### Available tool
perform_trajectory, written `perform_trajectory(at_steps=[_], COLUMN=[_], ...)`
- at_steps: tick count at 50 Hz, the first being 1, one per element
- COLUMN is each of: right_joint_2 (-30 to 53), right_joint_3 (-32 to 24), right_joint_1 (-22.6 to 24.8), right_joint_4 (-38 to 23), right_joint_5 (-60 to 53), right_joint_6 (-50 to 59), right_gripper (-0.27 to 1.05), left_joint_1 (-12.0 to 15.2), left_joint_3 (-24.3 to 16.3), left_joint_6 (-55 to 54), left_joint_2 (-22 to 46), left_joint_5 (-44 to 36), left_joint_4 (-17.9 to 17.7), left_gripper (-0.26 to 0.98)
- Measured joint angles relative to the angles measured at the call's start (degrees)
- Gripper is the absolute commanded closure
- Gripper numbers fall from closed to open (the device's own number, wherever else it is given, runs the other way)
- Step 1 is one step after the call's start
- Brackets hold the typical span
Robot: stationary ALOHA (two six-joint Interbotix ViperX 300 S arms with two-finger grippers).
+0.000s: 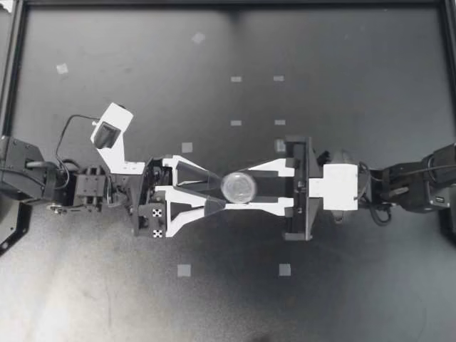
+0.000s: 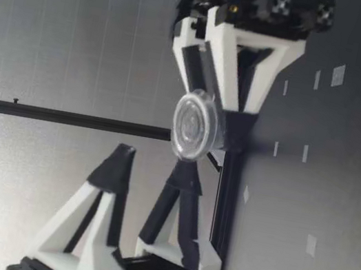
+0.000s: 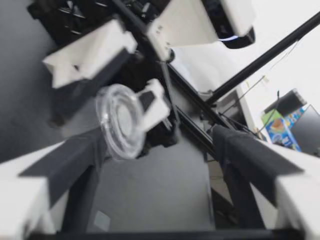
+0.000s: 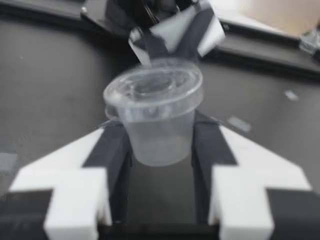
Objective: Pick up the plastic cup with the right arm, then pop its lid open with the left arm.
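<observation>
A small clear plastic cup (image 1: pixel 239 187) with a lid hangs above the middle of the black table (image 1: pixel 335 78). My right gripper (image 1: pixel 242 189) is shut on it, one finger on each side. My left gripper (image 1: pixel 220 192) faces it from the other side, rolled and open, its tips right by the cup; contact cannot be told. In the low view the cup (image 2: pixel 196 125) shows its lid, held off the table by my right gripper (image 2: pixel 215 117), with my left gripper (image 2: pixel 149 171) spread wide. The cup (image 3: pixel 120 120) sits by one pad of my left gripper (image 3: pixel 157 135). Between the fingers of my right gripper (image 4: pixel 159 127), the cup (image 4: pixel 155 112) stands upright.
Small grey tape squares (image 1: pixel 184 270) (image 1: pixel 285 269) mark the table, with more at the back (image 1: pixel 236 79). A black frame rail (image 1: pixel 228 3) runs along the far edge. A coloured box (image 3: pixel 280 129) stands beyond the table.
</observation>
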Motion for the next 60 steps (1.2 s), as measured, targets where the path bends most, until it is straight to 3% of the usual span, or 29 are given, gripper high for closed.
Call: perform_trajectory(at_steps=[17,36,60], right_joint_2=[1.32,-8.26,-8.88], right_joint_3=[0.62,1.67,1.85], right_joint_1=[-0.97,0.70,3.52], right_joint_4=[0.88,-3.34,-4.48], right_joint_5=[3.34,6.50,3.25], right_joint_6=[4.57,17.93,21.53], right_gripper=[0.40,0.40,0.41], left_joint_1=[-1.23,-1.14,-1.14], left_joint_3=[0.09,2.99,3.16], left_joint_6=[2.46,34.45,42.98], left_joint_2=[-1.32,-3.34,-2.99], left_joint_5=[-0.88,2.64,3.08], left_joint_4=[0.53,0.44,-1.41], left_gripper=[-0.02,-0.02,-0.02])
